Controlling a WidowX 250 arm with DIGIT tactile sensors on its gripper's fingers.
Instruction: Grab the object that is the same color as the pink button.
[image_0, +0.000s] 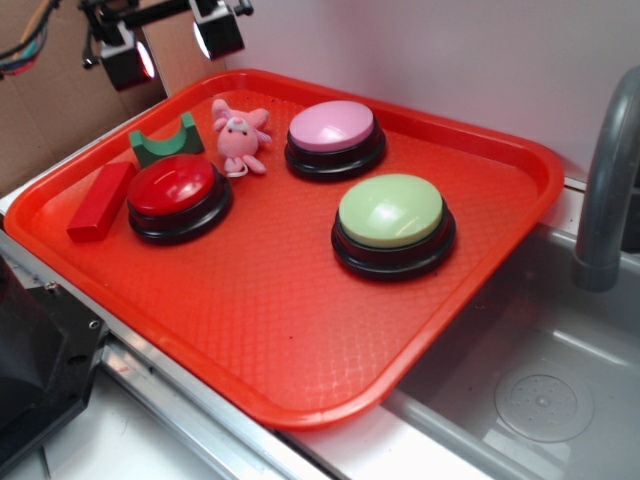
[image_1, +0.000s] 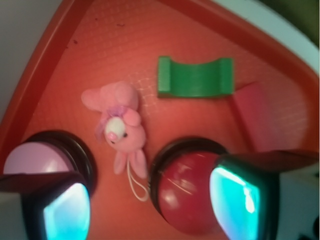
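We are looking at a glossy red plastic tray (image_0: 300, 330) with a fine cross-hatched floor and a raised, rounded rim, sitting beside a grey metal sink (image_0: 540, 390) with a curved grey faucet pipe (image_0: 605, 180).

The pink plush toy (image_0: 240, 137) is lying on the tray floor near the far rim, between the pink button (image_0: 333, 135) and the green block (image_0: 166, 140), and just beyond the red button (image_0: 178, 195). It is soft and fuzzy, with floppy ears, a pale snout and a thin pale cord loop trailing from its lower end. In the exterior view its long axis is running roughly from the far rim toward the near side, ears pointing toward us and legs away; in the wrist view (image_1: 120, 125) the ears are pointing down and the legs up.

The three buttons are smooth, shiny domes on round black bases: pale pink, dark red, and a light green one (image_0: 392, 222) standing apart toward the sink side. The green block is matte, with a curved saddle cut into its top. A plain red rectangular block (image_0: 100, 200) is lying near the left rim. We are finding no readable writing or labels anywhere.

The gripper (image_0: 170, 45) is hovering above the far left corner of the tray, its fingers (image_1: 65, 210) spread wide apart and holding nothing; in the wrist view the toy is lying between and ahead of them.
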